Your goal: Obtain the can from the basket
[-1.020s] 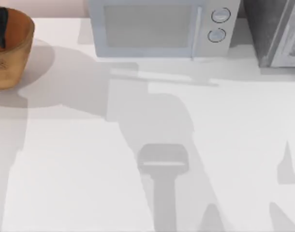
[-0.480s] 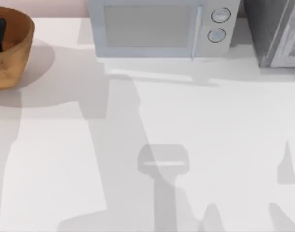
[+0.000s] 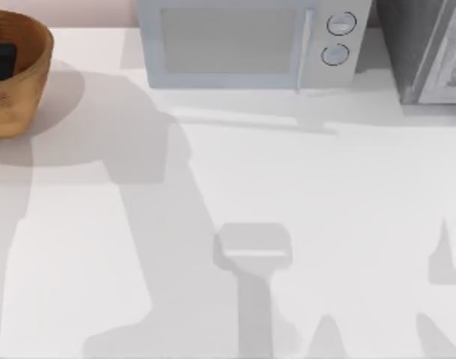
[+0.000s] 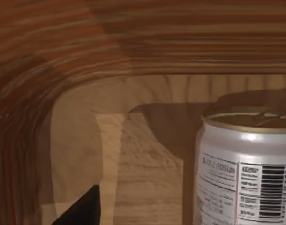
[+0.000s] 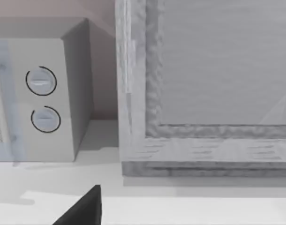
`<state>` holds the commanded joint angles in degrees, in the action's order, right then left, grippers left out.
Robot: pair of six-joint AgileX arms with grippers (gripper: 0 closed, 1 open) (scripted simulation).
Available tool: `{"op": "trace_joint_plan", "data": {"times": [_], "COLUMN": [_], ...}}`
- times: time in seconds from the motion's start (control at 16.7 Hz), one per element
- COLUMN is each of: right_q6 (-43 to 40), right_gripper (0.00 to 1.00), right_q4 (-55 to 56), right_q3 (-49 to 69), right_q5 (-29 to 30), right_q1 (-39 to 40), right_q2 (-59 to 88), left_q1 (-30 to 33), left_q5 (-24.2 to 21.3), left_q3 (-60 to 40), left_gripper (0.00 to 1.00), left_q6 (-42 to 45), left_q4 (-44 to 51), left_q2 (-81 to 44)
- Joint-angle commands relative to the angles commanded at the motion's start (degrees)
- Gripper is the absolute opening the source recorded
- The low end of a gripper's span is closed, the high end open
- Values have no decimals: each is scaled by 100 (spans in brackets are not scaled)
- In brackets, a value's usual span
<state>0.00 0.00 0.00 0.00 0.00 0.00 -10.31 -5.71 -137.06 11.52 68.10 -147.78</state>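
One can (image 4: 244, 171) upright inside the basket (image 3: 22, 82), at the surface's (image 3: 288, 187) far left corner. Left gripper probably lowered within the basket to reach it; fingers' state impossible to tell. Right arm parked facing the microwave (image 5: 40, 93); likewise unclear.

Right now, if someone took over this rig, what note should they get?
Left claw: down inside the basket at the table's far left, close to the can; fingers can't be judged.
Right claw: idle, facing the microwave and the grey box beside it.
Can: upright on the basket floor, not gripped as far as can be seen.
Done: approach. Left: grip the can, lift it out.
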Motion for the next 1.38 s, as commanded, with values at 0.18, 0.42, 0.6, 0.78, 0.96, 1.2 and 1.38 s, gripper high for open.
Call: {"op": "trace_joint_plan", "data": {"times": [0.18, 0.42, 0.6, 0.78, 0.96, 1.2, 1.38], "right_q6": [0, 0, 0, 0, 0, 0, 0], "right_gripper": [100, 100, 100, 100, 100, 100, 100], "right_q4": [0, 0, 0, 0, 0, 0, 0], "right_q3": [0, 0, 0, 0, 0, 0, 0], "right_q5": [0, 0, 0, 0, 0, 0, 0], "right_q1": [0, 0, 0, 0, 0, 0, 0], "right_q2": [0, 0, 0, 0, 0, 0, 0], "left_q1": [15, 16, 16, 16, 16, 16, 16], "left_q5": [0, 0, 0, 0, 0, 0, 0], "left_q3": [267, 277, 277, 277, 277, 277, 277], "left_gripper": [100, 100, 77, 55, 32, 2, 0], "left_q6": [-14, -14, -14, -14, -14, -14, -14], "left_q4": [-388, -400, -400, -400, -400, -400, -400], "left_q2": [-147, -154, -154, -154, -154, -154, -154]}}
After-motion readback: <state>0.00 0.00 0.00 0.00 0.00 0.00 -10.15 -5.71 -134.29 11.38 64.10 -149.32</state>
